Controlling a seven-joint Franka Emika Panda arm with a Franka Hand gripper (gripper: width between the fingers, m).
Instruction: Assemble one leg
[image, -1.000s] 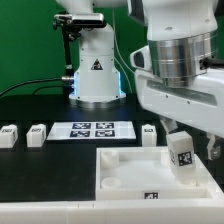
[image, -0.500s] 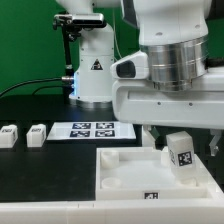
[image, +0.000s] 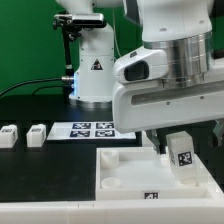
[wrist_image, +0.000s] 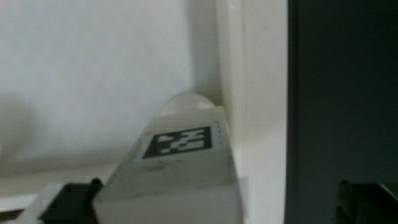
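Exterior view: wrist turned, leg (image: 183, 150) unmoved.

The arm (image: 176, 58) hangs low, jaws spread wide.

the leg (image: 181, 150) sits upright at the white panel (image: 120, 168)'s corner, under the arm (image: 175, 60).

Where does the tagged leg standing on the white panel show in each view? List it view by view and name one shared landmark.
Exterior view: the leg stands upright in the panel's corner, at the exterior view's right.
Wrist view: the leg is seen close up and lengthwise, beside the panel's rim.
Shared landmark: the black-and-white tag on the leg's face.
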